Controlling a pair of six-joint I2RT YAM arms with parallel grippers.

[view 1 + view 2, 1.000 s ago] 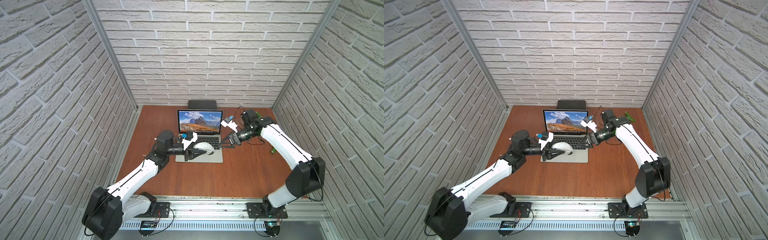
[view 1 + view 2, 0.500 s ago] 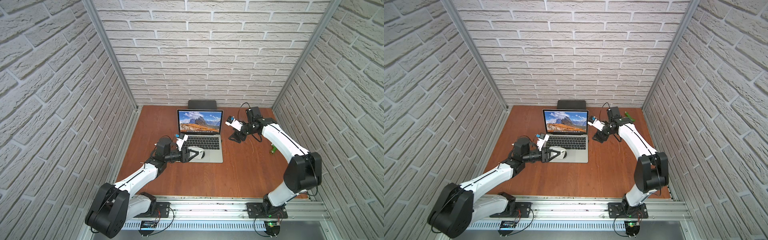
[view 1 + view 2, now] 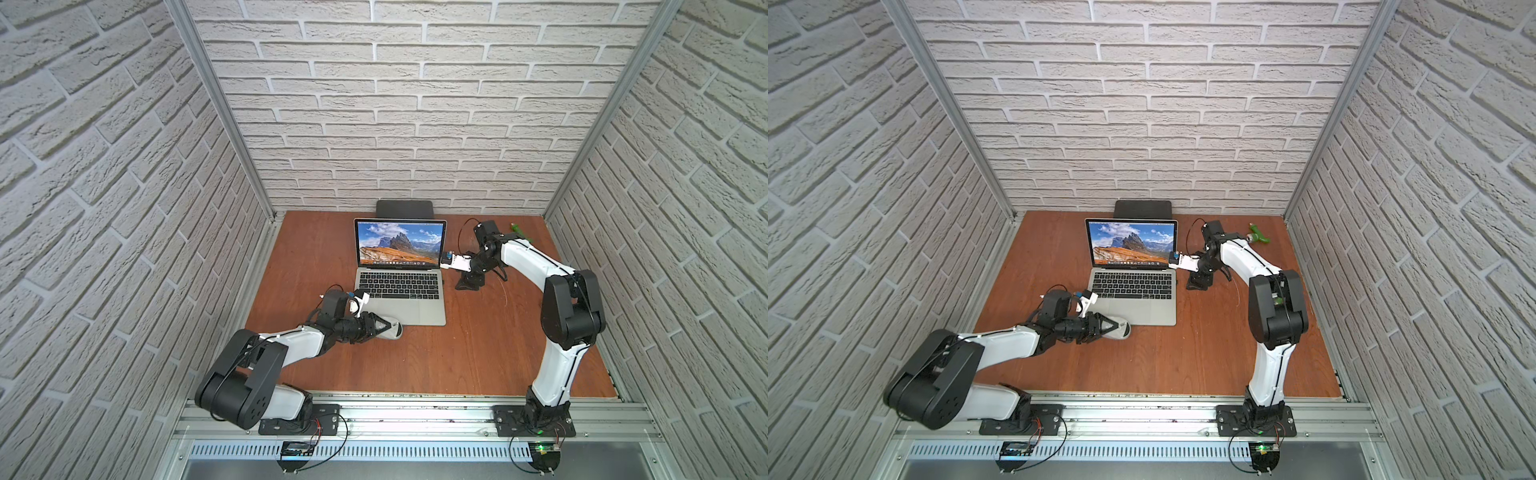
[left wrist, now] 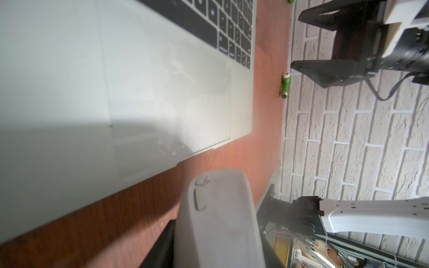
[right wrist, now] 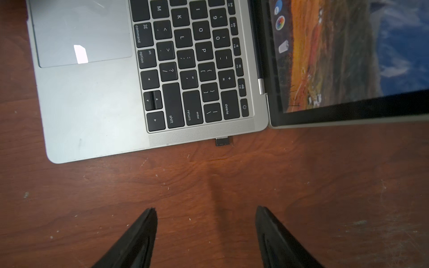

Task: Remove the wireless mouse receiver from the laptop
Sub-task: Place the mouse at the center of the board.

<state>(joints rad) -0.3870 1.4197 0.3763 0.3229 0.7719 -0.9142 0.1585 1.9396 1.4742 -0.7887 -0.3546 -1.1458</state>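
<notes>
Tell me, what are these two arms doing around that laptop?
They're working to unplug the wireless mouse receiver from the laptop. The left pincer grips the grey mouse just off the laptop's front corner. The right pincer is open beside the laptop's edge, aimed at the receiver, which is still plugged in and untouched.

Receiver (image 5: 223, 141) in right edge of laptop (image 3: 419, 309), mouse (image 4: 220, 220) before its left corner, pad (image 3: 405, 208) behind

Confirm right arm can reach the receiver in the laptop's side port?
Probably yes. The right end effector sits open beside the laptop, pointed at the receiver, with only bare table between them; nothing seems to block a straight approach.
</notes>
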